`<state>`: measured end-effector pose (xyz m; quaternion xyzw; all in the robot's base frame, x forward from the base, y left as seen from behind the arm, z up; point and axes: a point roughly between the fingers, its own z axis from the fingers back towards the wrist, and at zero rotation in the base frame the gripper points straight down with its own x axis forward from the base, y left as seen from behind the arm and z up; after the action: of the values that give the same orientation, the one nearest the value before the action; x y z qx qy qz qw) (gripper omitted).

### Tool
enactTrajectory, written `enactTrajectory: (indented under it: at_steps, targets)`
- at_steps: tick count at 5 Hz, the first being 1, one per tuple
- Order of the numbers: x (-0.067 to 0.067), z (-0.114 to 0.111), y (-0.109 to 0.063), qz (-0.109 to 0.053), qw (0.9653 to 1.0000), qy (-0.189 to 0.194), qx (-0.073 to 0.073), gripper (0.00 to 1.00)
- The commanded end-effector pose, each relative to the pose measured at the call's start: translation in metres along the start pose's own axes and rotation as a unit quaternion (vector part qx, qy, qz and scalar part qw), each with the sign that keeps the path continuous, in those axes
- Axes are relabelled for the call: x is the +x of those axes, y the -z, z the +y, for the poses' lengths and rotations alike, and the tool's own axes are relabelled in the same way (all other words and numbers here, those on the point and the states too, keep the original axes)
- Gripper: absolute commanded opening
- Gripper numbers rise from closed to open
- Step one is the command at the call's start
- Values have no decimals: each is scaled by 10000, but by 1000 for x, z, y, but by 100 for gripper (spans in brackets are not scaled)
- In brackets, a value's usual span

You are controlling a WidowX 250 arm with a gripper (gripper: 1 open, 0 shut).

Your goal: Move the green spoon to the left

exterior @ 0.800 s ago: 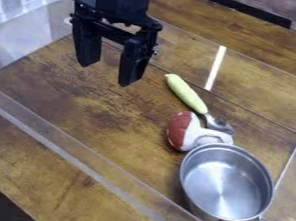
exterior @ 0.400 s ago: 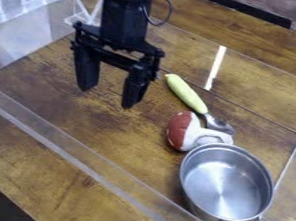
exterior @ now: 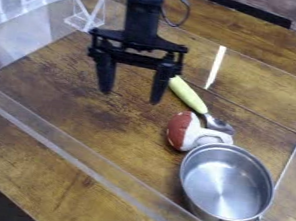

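Note:
The green spoon (exterior: 189, 94) lies on the wooden table, its yellow-green handle pointing up-left and its small silver bowl (exterior: 222, 125) toward the lower right. My gripper (exterior: 132, 85) hangs just left of the handle, pointing down, open, with nothing between its two black fingers. The right fingertip (exterior: 158, 96) stands close beside the handle's upper end; whether it touches I cannot tell.
A red-and-white rounded object (exterior: 184, 131) sits against the spoon's bowl end. A round steel pot (exterior: 226, 185) stands at the lower right. A clear plastic wall (exterior: 90, 166) runs along the table's front and another pane (exterior: 289, 149) along the right.
The gripper has moved right and a little down, from the table's left part to just beside the spoon's handle, and its jaws now face the camera more broadly. The spoon has not moved.

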<state>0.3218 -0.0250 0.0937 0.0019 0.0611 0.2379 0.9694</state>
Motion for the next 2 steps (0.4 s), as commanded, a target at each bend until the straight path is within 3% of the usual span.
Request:
enactTrajectory:
  at_steps: [1,2]
  targets:
    - [16,-28,-16,-445,9932,-978,-440,100]
    - [28,-40,-14,-572,9797,-1805,-659,100]
